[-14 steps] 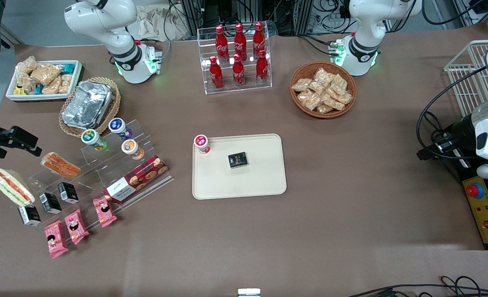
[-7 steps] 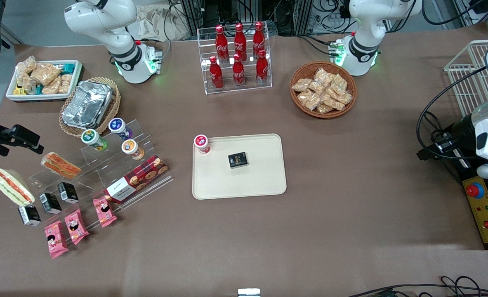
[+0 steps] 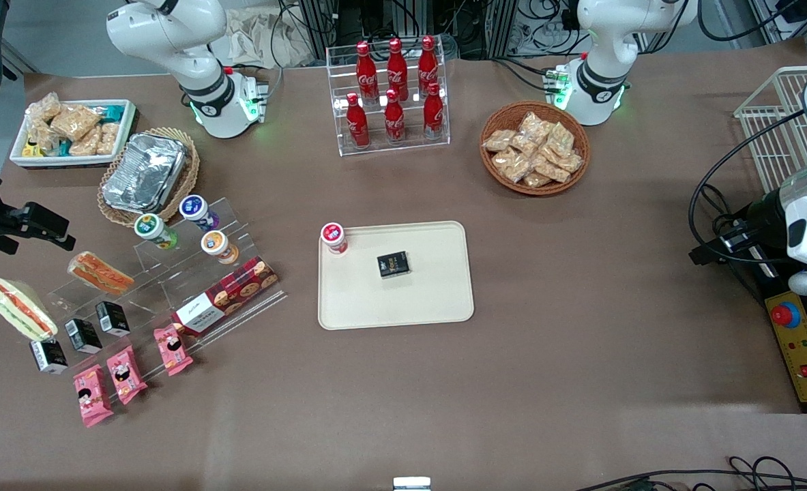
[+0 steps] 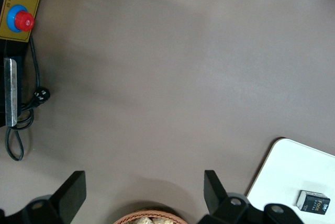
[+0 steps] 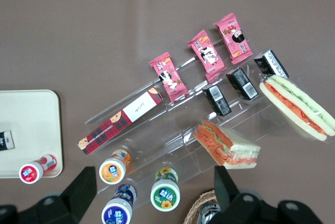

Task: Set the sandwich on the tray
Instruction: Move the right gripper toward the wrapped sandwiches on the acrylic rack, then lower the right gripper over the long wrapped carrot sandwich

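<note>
The sandwich [image 3: 18, 308], clear-wrapped pale bread with red and green filling, lies on the clear acrylic stand at the working arm's end of the table; it also shows in the right wrist view [image 5: 296, 106]. The cream tray [image 3: 396, 303] lies mid-table and holds a red-lidded cup [image 3: 333, 237] and a small black box [image 3: 393, 264]; its corner shows in the right wrist view [image 5: 26, 124]. My gripper [image 3: 38, 239] hangs open and empty above the table, a little farther from the front camera than the sandwich. In the right wrist view the gripper [image 5: 154, 192] has drink cups between its fingers.
A second sandwich, with orange filling [image 3: 99, 273], lies on the stand beside the sandwich. The stand also carries drink cups [image 3: 202, 228], a cookie box [image 3: 226, 294], black boxes [image 3: 82, 334] and pink packets [image 3: 127, 374]. A foil container in a basket [image 3: 145, 174], a white snack bin [image 3: 72, 131], a cola rack [image 3: 393, 88] and a snack basket [image 3: 534, 146] stand farther back.
My gripper has drifted slightly farther from the front camera, still open. The sandwich and the tray have not moved.
</note>
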You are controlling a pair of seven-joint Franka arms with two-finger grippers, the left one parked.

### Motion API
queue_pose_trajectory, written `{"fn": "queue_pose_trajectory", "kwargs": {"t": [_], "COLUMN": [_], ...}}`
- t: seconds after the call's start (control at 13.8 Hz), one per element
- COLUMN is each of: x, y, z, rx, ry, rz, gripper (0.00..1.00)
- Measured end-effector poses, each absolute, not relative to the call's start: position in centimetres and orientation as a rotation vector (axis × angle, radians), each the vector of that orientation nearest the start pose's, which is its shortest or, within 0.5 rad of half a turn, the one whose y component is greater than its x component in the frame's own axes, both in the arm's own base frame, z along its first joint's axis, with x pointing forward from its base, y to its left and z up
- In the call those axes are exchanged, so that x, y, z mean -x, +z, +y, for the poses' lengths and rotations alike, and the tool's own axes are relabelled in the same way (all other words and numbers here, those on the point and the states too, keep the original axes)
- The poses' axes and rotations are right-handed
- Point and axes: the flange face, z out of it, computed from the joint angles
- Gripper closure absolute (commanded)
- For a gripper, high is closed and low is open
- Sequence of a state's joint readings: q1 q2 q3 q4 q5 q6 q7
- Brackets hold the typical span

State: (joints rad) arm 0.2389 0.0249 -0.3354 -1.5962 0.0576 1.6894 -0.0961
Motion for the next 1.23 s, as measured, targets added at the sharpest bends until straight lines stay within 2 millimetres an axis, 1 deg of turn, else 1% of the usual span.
{"fn": "queue_pose_trajectory", "kwargs": {"t": [0.29, 0.43, 0.51, 0.65, 0.72, 0.87, 1.08, 1.16, 1.23], "x": [-57.3, -57.6, -57.7, -57.8, -57.9, -58.3, -59.2, -59.5, -59.6], "y": [60.1, 59.3, 58.8, 58.1, 57.7, 56.8, 55.1, 54.7, 54.3], "z": [-5.1, -5.8, -6.4, -8.0, -8.4, -8.5, -8.8, -9.4, -10.4], "rx": [3.102, 3.109, 3.107, 3.087, 3.078, 3.06, 2.963, 2.916, 2.86], "ry": [-0.082, -0.059, -0.046, -0.023, -0.013, 0.011, 0.023, 0.017, 0.009], "rz": [0.025, 0.077, 0.172, 0.415, 0.492, 0.628, 1.04, 1.18, 1.32], "gripper": [0.0, 0.0, 0.0, 0.0, 0.0, 0.0, 0.0, 0.0, 0.0]}}
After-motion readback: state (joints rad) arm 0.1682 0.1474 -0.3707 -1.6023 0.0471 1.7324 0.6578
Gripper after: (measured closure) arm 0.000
